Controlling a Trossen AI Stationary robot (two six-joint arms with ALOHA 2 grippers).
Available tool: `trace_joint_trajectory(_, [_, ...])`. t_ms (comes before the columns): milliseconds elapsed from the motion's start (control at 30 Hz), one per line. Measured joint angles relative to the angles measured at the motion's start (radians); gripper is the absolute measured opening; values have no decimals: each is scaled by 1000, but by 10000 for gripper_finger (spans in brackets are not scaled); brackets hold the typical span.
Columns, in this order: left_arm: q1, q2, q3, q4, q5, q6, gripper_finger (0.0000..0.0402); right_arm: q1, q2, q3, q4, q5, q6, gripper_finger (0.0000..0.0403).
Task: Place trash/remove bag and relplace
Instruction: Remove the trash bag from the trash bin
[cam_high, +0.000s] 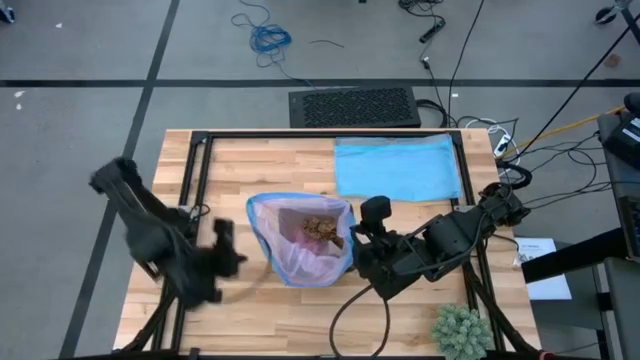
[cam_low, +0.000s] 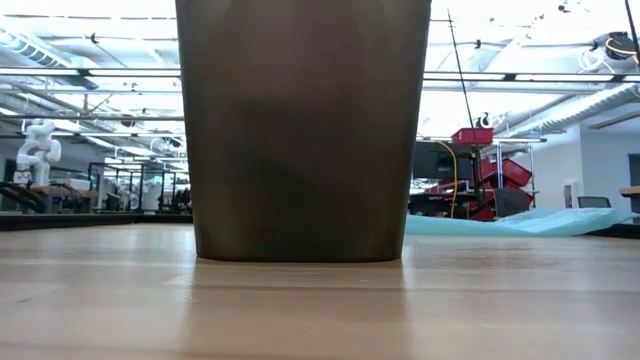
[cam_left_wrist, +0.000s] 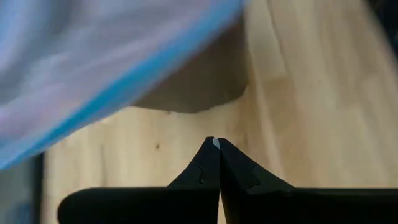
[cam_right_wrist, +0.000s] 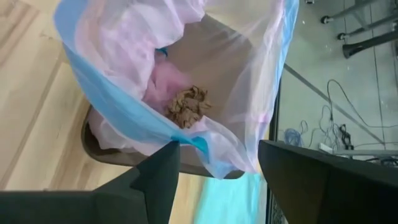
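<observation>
Bin-liner exchange at the table, trash-loading step. The right gripper (cam_right_wrist: 214, 177) is hanging just above the near rim of the bin (cam_low: 300, 130), its fingers (cam_right_wrist: 155, 180) standing spread apart and grasping nothing. Beyond and below the fingertips, a clump of crumpled brown paper wads (cam_right_wrist: 188, 106) is lying at the bottom of the lavender-pink bin liner (cam_right_wrist: 124, 56), whose blue-edged hem is folding out over the bin's rim. In the high view the same wads (cam_high: 320, 229) are showing inside the liner (cam_high: 300, 250), directly ahead of the right gripper (cam_high: 372, 225). The left gripper (cam_left_wrist: 216, 144) is moving high above the table beside the bin, its fingers pressed tightly together on nothing, with the liner's overhang draping just past the fingertips. A folded light blue plastic bag (cam_high: 398, 167) is lying flat on the wooden table (cam_high: 240, 160), well apart from both sets of fingers. Judged stage: trash appears deposited, so liner removal is coming next. That move is calling for the spread fingers to straddle the hem, pinch the thin film, and lift without tipping the bin
</observation>
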Motion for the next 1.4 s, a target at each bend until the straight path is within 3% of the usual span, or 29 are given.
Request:
trace_joint_trajectory(133, [-5,155,-1,-46,-68,86,0,0,1,0,23,0,-18,211])
trace_joint_trajectory(267, [-10,239,49,-178,-173,47,0,0,1,0,39,0,-32,211])
trace_joint_trajectory(533, [-49,255,247,-214,-176,32,0,0,1,0,38,0,-29,211])
trace_joint_trajectory(667, [-90,253,352,-146,-181,68,0,0,1,0,38,0,-27,210])
trace_joint_trajectory(767, [-99,253,365,-77,-181,161,2,0,1,0,38,0,-27,210])
trace_joint_trajectory(1000, [-63,298,365,-53,-180,291,67,0,1,0,38,0,-27,210])
trace_joint_trajectory(1200, [-12,329,365,-55,-255,364,129,0,1,0,38,0,-26,210])
trace_joint_trajectory(1400, [39,339,364,-91,-207,347,154,0,2,0,38,0,-26,210])
